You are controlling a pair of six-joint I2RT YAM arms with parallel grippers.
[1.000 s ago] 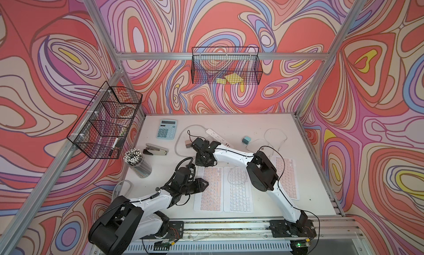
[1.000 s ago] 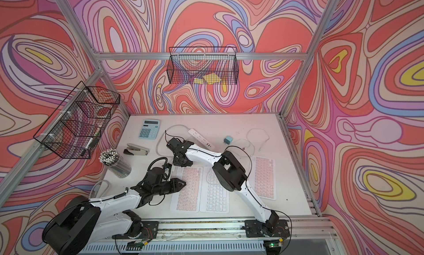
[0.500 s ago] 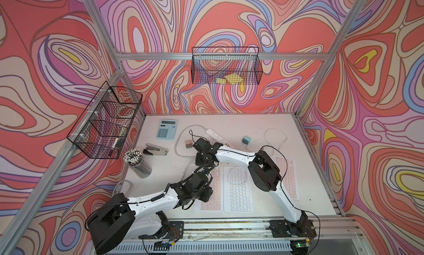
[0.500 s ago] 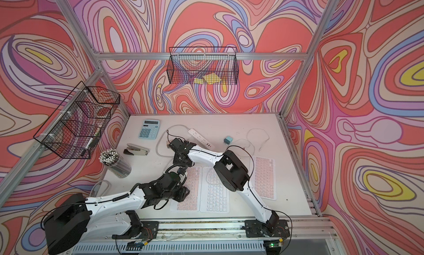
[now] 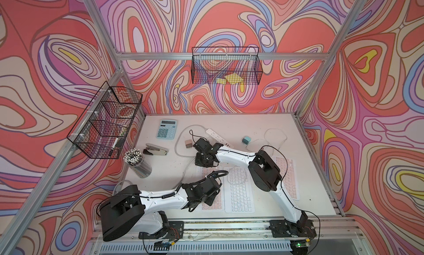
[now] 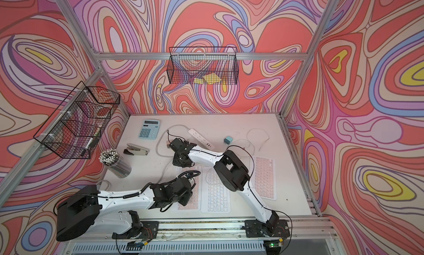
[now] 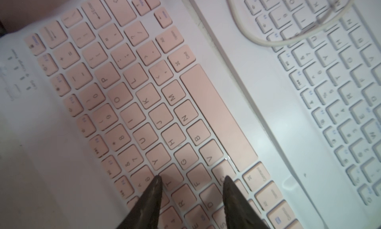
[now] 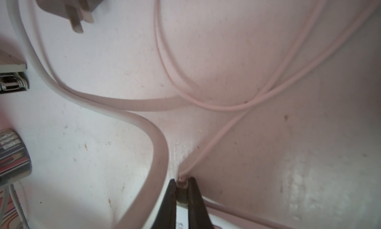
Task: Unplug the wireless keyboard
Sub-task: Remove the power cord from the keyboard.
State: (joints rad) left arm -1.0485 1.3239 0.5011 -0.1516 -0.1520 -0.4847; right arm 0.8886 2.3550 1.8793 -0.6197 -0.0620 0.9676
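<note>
A wireless keyboard [image 5: 207,172] [image 7: 144,94] with pink keys lies leftmost of three on the white table. My right gripper [image 5: 204,162] [image 8: 182,179] is at its far end, shut on the small plug [image 8: 182,183] of a thin pink cable [image 8: 216,139]. The plug sits at the keyboard's edge; whether it is still in the port is hidden by the fingers. My left gripper [image 5: 206,196] [image 7: 192,177] is open over the keyboard's middle keys, one fingertip by T and one by C, with nothing between them.
A white keyboard [image 5: 238,192] with a cable loop [image 7: 268,42] on it lies beside the pink one, and another pink keyboard [image 5: 288,173] further right. Behind lie a thick white cable [image 8: 103,102], pink charger [image 5: 188,143], power strip [image 5: 219,138], calculator [image 5: 167,128], stapler [image 5: 156,150] and pencil cup [image 5: 137,163].
My left arm swung right from beside the keyboard to over its keys, and its gripper opened wider. The right gripper stayed shut at the keyboard's far end.
</note>
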